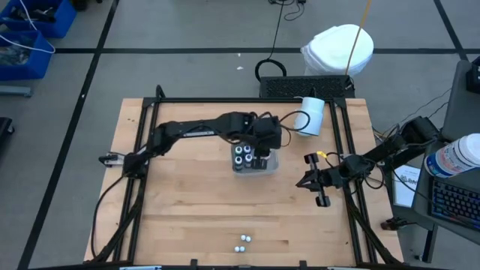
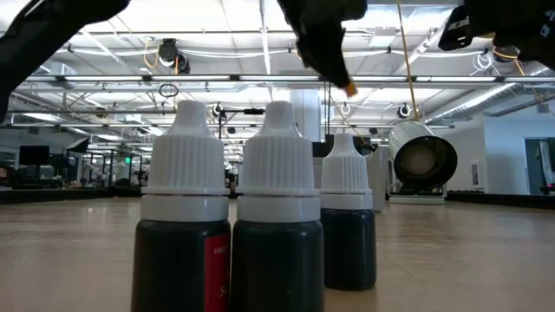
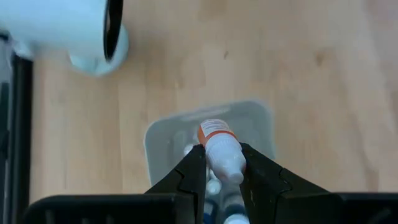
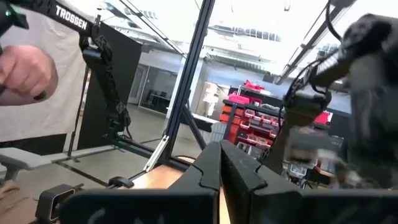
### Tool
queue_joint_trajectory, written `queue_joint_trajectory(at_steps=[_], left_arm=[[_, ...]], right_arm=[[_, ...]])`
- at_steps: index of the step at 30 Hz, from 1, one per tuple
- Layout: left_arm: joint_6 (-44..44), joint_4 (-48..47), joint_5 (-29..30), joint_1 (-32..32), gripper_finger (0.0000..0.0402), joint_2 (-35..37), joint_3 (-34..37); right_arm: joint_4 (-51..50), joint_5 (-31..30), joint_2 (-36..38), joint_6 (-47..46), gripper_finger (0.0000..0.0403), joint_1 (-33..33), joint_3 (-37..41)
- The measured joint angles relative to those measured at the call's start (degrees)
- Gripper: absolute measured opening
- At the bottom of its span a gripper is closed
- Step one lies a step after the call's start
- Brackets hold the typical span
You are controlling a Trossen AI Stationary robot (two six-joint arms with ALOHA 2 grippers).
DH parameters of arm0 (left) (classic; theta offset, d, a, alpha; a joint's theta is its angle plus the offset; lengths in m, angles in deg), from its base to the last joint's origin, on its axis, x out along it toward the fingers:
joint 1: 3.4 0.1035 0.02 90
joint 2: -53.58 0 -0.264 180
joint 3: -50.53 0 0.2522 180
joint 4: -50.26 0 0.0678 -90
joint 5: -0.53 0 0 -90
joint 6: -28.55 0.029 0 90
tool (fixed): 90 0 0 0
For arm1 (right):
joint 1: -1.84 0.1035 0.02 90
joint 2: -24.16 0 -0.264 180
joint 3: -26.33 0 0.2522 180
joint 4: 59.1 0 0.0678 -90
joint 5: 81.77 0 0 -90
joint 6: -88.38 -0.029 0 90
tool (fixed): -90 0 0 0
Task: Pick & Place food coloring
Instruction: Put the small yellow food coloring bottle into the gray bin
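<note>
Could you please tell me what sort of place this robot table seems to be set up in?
Probably an industrial lab or workshop hall: open ceiling trusses with strip lights overhead, red parts bins on racks, and a taped concrete floor around the wooden table.

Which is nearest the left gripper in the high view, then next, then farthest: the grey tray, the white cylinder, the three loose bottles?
1. Grey tray, directly under the left gripper.
2. White cylinder, at the table's far edge.
3. Loose bottles, near the front edge.

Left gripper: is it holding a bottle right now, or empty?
Holding one. The left gripper has its fingers clamped on a white-capped bottle with an orange band, above the tray.
</note>
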Motion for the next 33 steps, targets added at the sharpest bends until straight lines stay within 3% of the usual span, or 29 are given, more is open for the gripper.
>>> queue_joint_trajectory(at_steps=[17, 22, 33], left_arm=[[5.8, -2.1, 0.1, 1.0, 0.0081, -8.9, 0.0], [6.4, -4.9, 2.5, 0.5, 0.0081, -11.6, 0.1], [7.8, -3.7, 3.5, -0.3, 0.0081, -12.5, 0.1]], right_arm=[[-0.1, -0.1, 4.1, 2.0, 0.0000, 0.0, 0.0], [-0.5, -0.1, 5.9, 2.0, 0.0000, 0.0, 0.0], [-4.0, -0.1, 9.6, 2.0, 0.0000, 0.0, 0.0]])
